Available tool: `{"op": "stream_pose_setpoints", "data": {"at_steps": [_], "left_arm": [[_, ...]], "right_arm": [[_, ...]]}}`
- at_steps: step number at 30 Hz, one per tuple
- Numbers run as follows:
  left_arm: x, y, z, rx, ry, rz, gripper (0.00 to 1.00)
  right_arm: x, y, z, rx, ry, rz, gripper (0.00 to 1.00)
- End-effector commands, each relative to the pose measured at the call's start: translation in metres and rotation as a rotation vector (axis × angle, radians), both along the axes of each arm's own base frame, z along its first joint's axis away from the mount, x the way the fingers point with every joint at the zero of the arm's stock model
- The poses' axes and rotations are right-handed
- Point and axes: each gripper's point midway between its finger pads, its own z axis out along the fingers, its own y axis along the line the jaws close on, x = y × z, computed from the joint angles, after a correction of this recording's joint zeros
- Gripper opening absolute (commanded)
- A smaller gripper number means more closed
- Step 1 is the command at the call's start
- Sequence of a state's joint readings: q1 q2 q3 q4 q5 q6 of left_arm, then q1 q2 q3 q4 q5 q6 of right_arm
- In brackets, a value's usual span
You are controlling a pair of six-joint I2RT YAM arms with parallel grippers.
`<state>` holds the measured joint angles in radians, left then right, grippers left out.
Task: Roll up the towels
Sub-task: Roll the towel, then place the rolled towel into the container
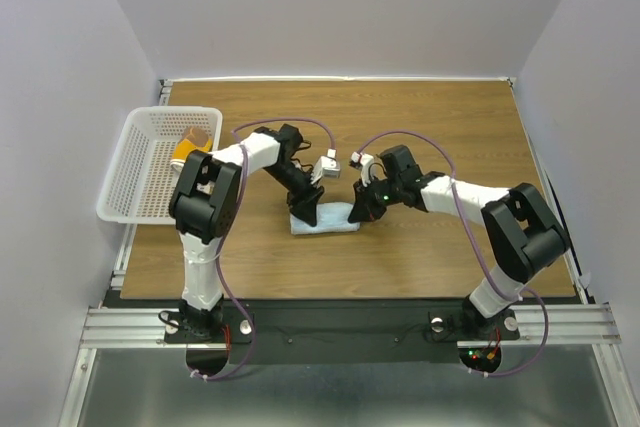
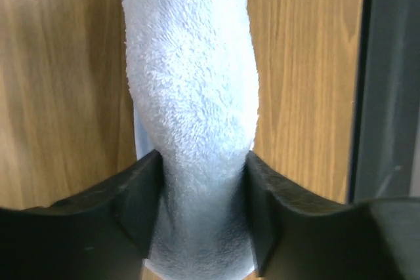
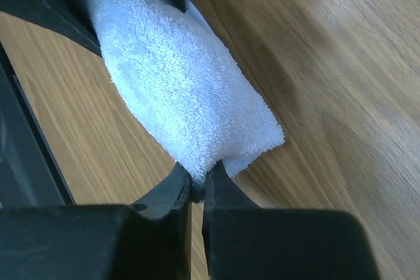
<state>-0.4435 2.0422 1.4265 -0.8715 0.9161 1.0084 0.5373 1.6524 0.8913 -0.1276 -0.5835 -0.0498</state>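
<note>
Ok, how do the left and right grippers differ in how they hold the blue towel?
The left gripper stands wide, straddling the whole towel roll; the right gripper is nearly closed, pinching a thin edge. The left one is at the roll's left end, the right one at its right end. Both touch the same towel, which lies on the table.

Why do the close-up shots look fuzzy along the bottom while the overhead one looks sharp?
Left wrist view: the light blue towel shows crisp pile, the left gripper is dark and soft, too near the lens. Right wrist view: same with the right gripper, plus a soft shadow on the table beside the towel. Top view: evenly lit, sharp throughout.
</note>
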Motion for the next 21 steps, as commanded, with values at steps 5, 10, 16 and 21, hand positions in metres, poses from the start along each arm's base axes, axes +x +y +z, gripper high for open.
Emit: {"op": "stream_pose_setpoints", "data": {"at_steps": [5, 10, 16, 21], "left_arm": [[0.036, 0.02, 0.04, 0.013, -0.391, 0.106, 0.82], [0.049, 0.035, 0.073, 0.006, -0.661, 0.172, 0.93], [0.018, 0.022, 0.103, -0.004, -0.955, 0.076, 0.99], [-0.011, 0.003, 0.085, 0.047, -1.097, -0.023, 0.99]], "right_arm": [[-0.008, 0.005, -0.001, 0.06, 0.12, 0.022, 0.0], [-0.009, 0.007, 0.0, 0.076, 0.178, 0.03, 0.0], [-0.008, 0.011, 0.001, 0.108, 0.319, -0.006, 0.01], [-0.008, 0.015, -0.002, 0.126, 0.414, -0.013, 0.0]]}}
